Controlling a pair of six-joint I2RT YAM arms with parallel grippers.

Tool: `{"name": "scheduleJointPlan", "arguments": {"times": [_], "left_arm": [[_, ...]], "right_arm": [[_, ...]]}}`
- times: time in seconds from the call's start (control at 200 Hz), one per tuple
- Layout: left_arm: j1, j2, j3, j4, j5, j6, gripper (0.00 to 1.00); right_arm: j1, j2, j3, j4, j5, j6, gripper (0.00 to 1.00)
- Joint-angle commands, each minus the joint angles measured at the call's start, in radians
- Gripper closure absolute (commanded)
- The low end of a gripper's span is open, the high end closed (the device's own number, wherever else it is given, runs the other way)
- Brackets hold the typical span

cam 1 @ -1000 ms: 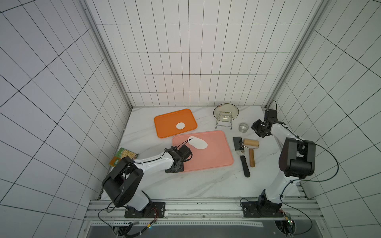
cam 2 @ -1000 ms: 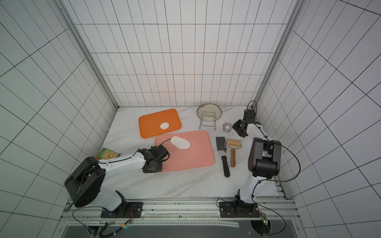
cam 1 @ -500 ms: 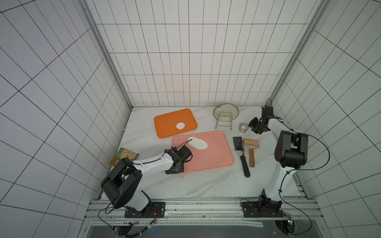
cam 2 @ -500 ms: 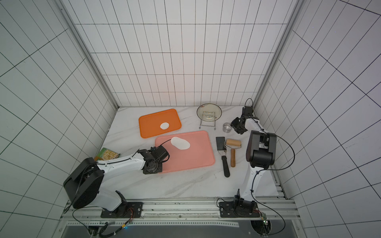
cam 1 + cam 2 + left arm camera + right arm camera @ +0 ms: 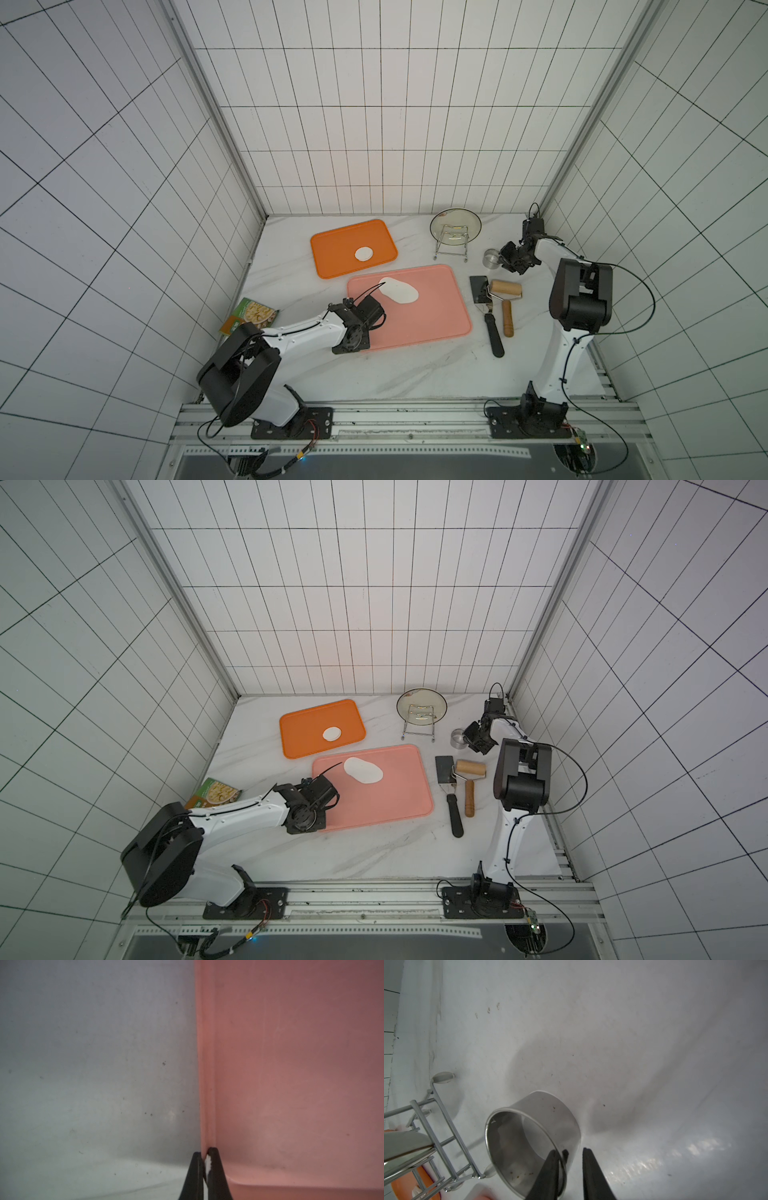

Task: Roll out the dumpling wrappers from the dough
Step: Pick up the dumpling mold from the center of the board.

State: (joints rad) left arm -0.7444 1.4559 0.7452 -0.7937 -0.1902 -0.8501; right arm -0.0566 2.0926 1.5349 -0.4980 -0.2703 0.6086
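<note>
Fingers point(image 5: 217, 1172) of the left gripper point(image 5: 204, 1151) are closed, pinching the rim of the pink tray point(image 5: 291, 1064) at its near-left corner. Right gripper point(image 5: 571, 1150) fingers point(image 5: 591, 1172) straddle the steel ring point(image 5: 550, 1113) wall, one inside, one outside, with a slim gap at the outer one, so it is not clamped. Dough point(image 5: 400, 290), a flattened oval, lies on the pink tray's far-left part, apart from the left gripper. One round wrapper point(image 5: 364, 253) sits on the orange tray point(image 5: 336, 257). Roller point(image 5: 505, 289) and spatula point(image 5: 490, 328) lie side by side, right of the pink tray.
</note>
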Motion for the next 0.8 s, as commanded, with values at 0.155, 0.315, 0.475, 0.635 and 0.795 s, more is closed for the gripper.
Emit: {"name": "scheduleJointPlan", "arguments": {"times": [0.155, 0.315, 0.475, 0.635, 0.795], "left_arm": [[-0.009, 0.007, -0.029, -0.075, 0.036, 0.013, 0.95], [-0.009, 0.009, -0.016, -0.077, 0.027, 0.017, 0.93], [-0.009, 0.008, 0.008, -0.091, 0.007, 0.023, 0.86], [-0.009, -0.006, 0.051, -0.109, -0.022, 0.032, 0.72], [-0.009, -0.018, 0.096, -0.127, -0.044, 0.037, 0.66]], "right_arm": [[0.012, -0.011, 0.033, -0.045, 0.034, -0.028, 0.97], [0.015, -0.109, -0.043, -0.026, 0.057, -0.032, 1.00], [0.038, -0.263, -0.198, 0.030, 0.058, -0.022, 1.00], [0.139, -0.415, -0.342, 0.055, 0.072, -0.037, 1.00], [0.233, -0.521, -0.436, 0.053, 0.080, -0.059, 1.00]]}}
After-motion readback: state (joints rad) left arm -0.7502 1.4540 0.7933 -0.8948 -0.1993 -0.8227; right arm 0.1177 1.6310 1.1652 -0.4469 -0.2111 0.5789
